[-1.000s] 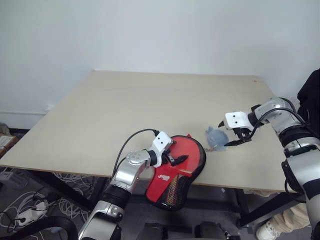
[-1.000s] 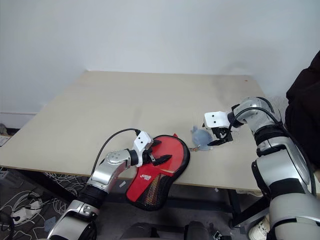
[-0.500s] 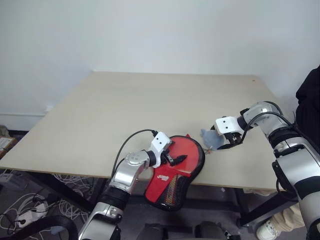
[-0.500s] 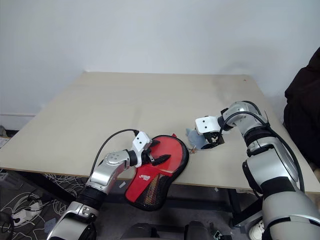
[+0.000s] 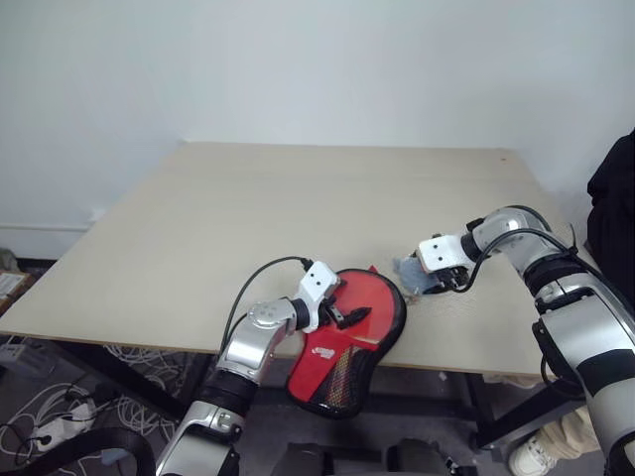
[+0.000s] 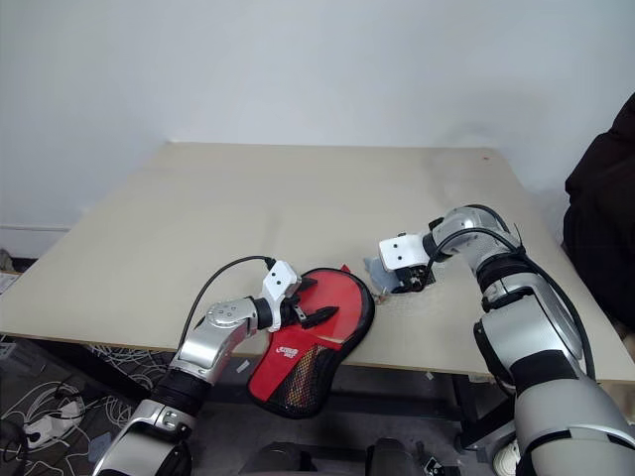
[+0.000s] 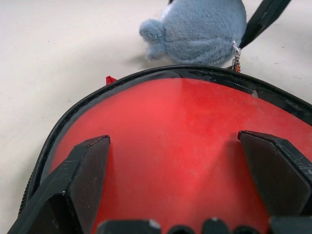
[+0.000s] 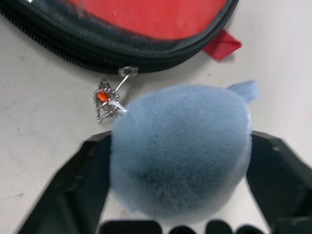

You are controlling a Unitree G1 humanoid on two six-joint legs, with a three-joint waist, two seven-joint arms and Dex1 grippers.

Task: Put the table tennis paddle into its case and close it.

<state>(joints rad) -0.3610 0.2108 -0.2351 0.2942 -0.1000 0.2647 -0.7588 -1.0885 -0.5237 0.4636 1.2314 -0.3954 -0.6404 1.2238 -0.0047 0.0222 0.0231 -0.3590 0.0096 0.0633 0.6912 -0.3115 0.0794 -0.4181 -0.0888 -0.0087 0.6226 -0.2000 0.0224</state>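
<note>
Left pincer (image 5: 349, 316) spread wide over the red case (image 5: 352, 337), unmoved from a second ago, fingers apart above the round red face without gripping it. Case lying at the near edge of the desk (image 5: 298, 208), handle end hanging past the edge, black zip rim around the red face; cannot tell from here whether that red surface is the paddle itself or the case's clear pocket over it. Just past the case's far rim, small grey-blue plush charm (image 8: 180, 146) on a short chain (image 8: 109, 100) clipped to the zip. Right pincer (image 5: 429, 281) brought in leftward and down since a second ago, now straddling the charm, a finger on each side and narrowing toward the plush; whether already squeezing it, cannot tell. Likely meaning: paddle in place, closing step under way, charm about to serve as the zip pull.
</note>
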